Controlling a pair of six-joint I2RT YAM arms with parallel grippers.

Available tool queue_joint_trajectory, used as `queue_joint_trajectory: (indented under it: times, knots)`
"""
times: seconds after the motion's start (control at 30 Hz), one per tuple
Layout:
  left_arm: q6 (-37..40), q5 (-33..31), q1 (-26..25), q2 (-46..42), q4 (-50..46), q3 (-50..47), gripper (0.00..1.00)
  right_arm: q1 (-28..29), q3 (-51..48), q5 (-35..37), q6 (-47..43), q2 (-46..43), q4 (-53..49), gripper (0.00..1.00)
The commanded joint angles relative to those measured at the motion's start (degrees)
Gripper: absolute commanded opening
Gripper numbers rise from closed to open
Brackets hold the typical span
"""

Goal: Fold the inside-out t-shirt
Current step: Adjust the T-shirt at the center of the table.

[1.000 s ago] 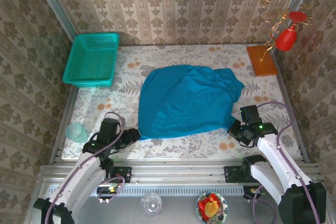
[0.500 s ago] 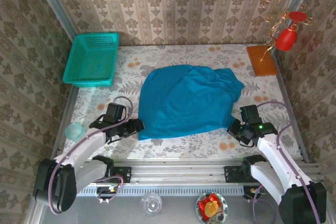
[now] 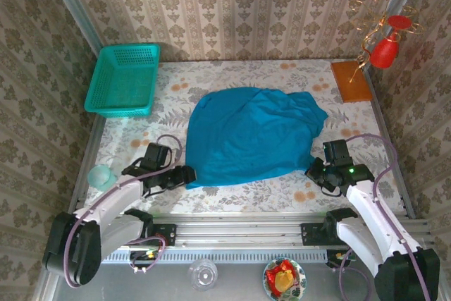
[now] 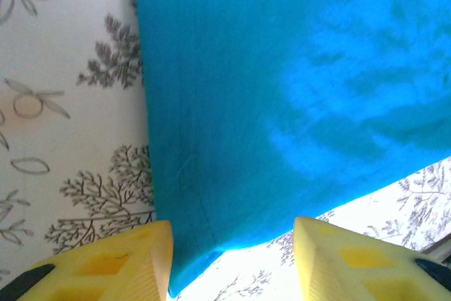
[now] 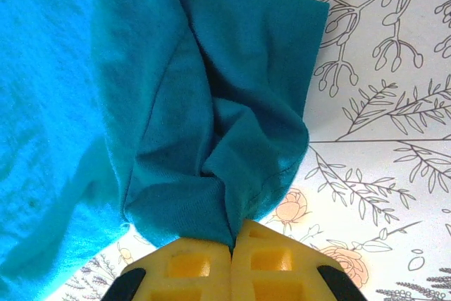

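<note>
**Two robot arms at the near corners of a teal t-shirt spread on a floral surface**

Seen from above, the inside-out t-shirt (image 3: 250, 135) lay spread out mostly flat at the middle of the surface (image 3: 232, 199), which had a pale floral pattern. The cloth was plain teal-blue with soft creases across it.

The left gripper (image 3: 187, 174) sat at the shirt's near-left corner. In the left wrist view, its two yellow fingers (image 4: 123, 262) stood partly apart, and the hemmed corner of the shirt (image 4: 282, 89) lay between them without being pinched.

The right gripper (image 3: 313, 170) sat at the shirt's near-right edge. In the right wrist view, its yellow fingers (image 5: 204, 266) were pressed together on a bunched fold of the teal cloth (image 5: 204, 146), which puckered into deep creases just above the fingertips.

A turquoise-green mesh basket (image 3: 123, 79) stood at the far-left corner of the surface, well apart from the shirt. An orange block (image 3: 350, 80) lay at the far-right corner, beside a red ornament on a coiled wire stand (image 3: 386, 51). A pale translucent cup (image 3: 102, 174) rested at the left edge, near the left arm.
</note>
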Motion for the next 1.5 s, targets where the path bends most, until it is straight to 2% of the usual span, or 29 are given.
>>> queue_joint_trajectory:
  times: [0.0, 0.27, 0.47, 0.57, 0.7, 0.77, 0.9, 0.97, 1.03, 1.13, 1.2, 1.33, 1.47]
  knots:
    - [-1.4, -0.8, -0.8, -1.2, -1.7, -1.1, 0.49, 0.4, 2.0, 0.6, 0.7, -0.4, -1.8, 0.00]
    - [-2.4, 0.7, -2.0, -0.4, 0.1, -1.9, 0.50, 0.8, 3.0, 0.8, 0.4, 0.5, -1.6, 0.00]
    - [-0.7, -6.0, -3.3, -1.6, -6.3, -0.2, 0.53, 1.2, 3.3, 0.9, 0.5, 0.8, -1.3, 0.00]
    - [-0.4, -5.9, -3.3, -1.3, -6.0, -0.1, 0.53, 1.4, 3.6, 1.0, 0.5, 1.0, -1.3, 0.00]
    - [-1.7, -1.3, -3.3, 0.7, 0.4, -1.4, 0.42, 3.7, 5.3, 1.5, -0.5, 2.1, -1.1, 0.00]
    - [-2.5, 0.2, -5.3, 1.7, 3.6, -1.9, 0.33, 6.5, 7.1, 2.3, -1.0, 4.0, -1.0, 0.00]
    - [-2.9, 0.3, -5.2, 1.6, 6.8, -2.0, 0.07, 16.2, 11.1, 2.3, 1.3, 10.9, 2.8, 0.00]
    - [-2.3, -1.6, -4.8, 0.3, 5.4, -1.1, 0.00, 21.8, 13.5, 1.8, 2.8, 15.8, 5.5, 0.00]
    - [-1.5, -2.4, -4.0, -1.0, 3.9, -0.2, 0.00, 27.1, 17.1, 0.0, 2.9, 21.6, 7.8, 0.00]
    - [-0.2, -2.8, -1.5, -2.1, 1.7, 0.7, 0.00, 32.2, 23.2, -7.2, 0.0, 29.4, 10.0, 0.25]
    - [0.7, -2.5, -0.1, -2.5, 0.8, 0.7, 0.00, 33.8, 26.2, -8.8, -2.3, 32.0, 8.6, 0.37]
    - [2.1, -1.7, 1.9, -2.7, -0.4, 0.8, 0.00, 32.9, 26.2, -1.6, -3.5, 29.7, 3.4, 0.42]
    - [2.4, -1.3, 2.7, -2.9, -0.6, 0.8, 0.00, 28.1, 22.3, 7.5, -3.1, 24.5, -3.4, 0.42]
